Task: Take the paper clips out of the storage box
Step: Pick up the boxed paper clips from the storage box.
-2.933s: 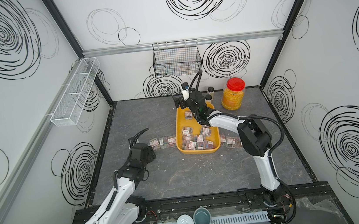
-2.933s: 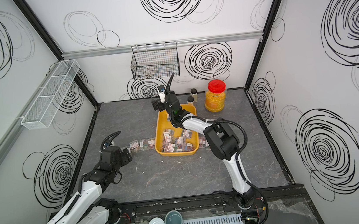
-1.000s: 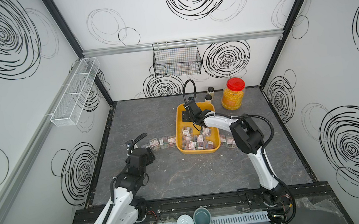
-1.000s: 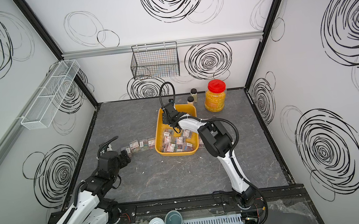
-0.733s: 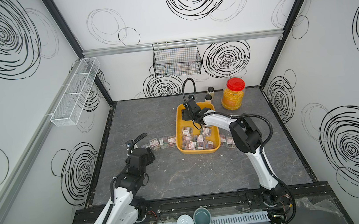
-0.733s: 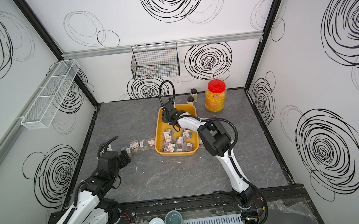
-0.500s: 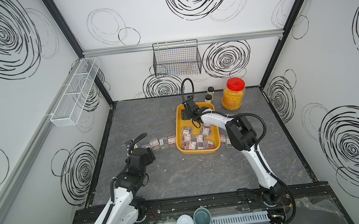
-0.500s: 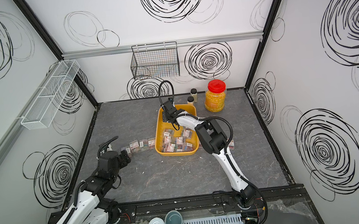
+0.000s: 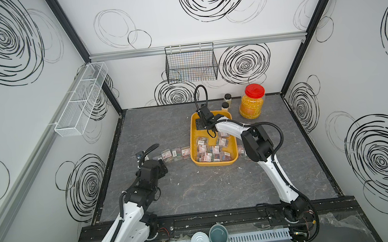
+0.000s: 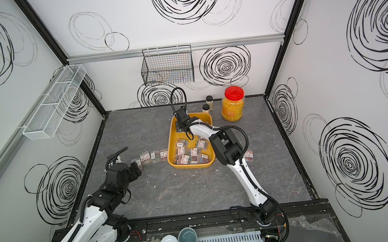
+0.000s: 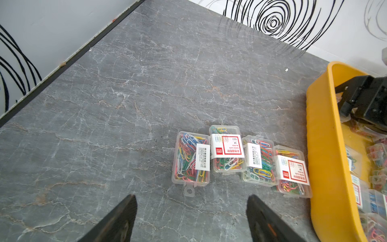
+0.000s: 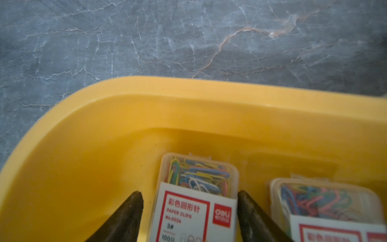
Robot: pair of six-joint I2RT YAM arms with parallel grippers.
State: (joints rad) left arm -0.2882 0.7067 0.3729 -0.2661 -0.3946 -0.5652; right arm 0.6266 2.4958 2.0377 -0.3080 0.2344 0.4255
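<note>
The right gripper [image 12: 188, 194] was hanging over the far end of the shallow yellow plastic storage tray [image 9: 214, 163] moments ago. It has now sunk inside it, by the tray's far left corner. Its jaws are spread on either side of one small clear plastic case of multicoloured paper clips [image 12: 199, 178]. One finger sits against the case's edge and the other stands just clear, so nothing is gripped yet. I judge the pick is lined up and only the squeeze and lift remain.

The left gripper [image 11: 191, 199] has drawn back a little and hangs spread and empty near the row of four clip cases [image 11: 227, 150]. These lie on the grey marbled worktop [image 9: 195, 187], just left of the tray. A pile of cases [image 9: 212, 150] fills the tray's near half.
</note>
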